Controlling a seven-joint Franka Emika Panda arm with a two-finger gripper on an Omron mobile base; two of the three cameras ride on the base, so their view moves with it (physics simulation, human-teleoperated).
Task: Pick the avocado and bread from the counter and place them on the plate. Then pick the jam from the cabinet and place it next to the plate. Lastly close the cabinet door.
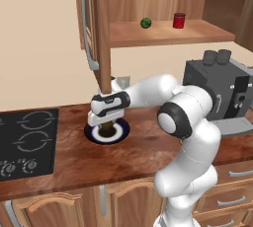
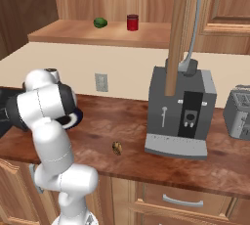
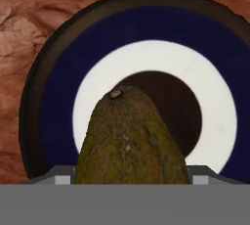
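Left base view, left to right: black stovetop (image 1: pixel 27 142) is set in the tabletop (image 1: pixel 148 147) at its left end; next to it the plate (image 1: pixel 106 132) sits about mid-depth, nearer the back wall than the front edge. The jaws (image 1: pixel 105 123) hang straight over the plate's centre, clamped on the avocado (image 1: pixel 106 127), which points down at the dark middle. In the hand view the avocado (image 3: pixel 131 141) is gripped stem end away from the camera, over the round dark plate (image 3: pixel 58 97) centre; whether it touches the plate I cannot tell. Above, the cabinet door (image 1: pixel 101 33) stands open, edge-on, silver handle towards the stovetop. On the cabinet (image 1: pixel 168 31) shelf: green ball (image 1: pixel 146 22), then the jam (image 1: pixel 179 20) to its right, both upright and well apart. Coffee machine (image 1: pixel 217 93) stands at the right end of the tabletop, against the back. Right base view: the bread (image 2: pixel 117 147) lies on the tabletop near the front edge, between the arm and the coffee machine's tray; toaster (image 2: pixel 238 111) at far right.
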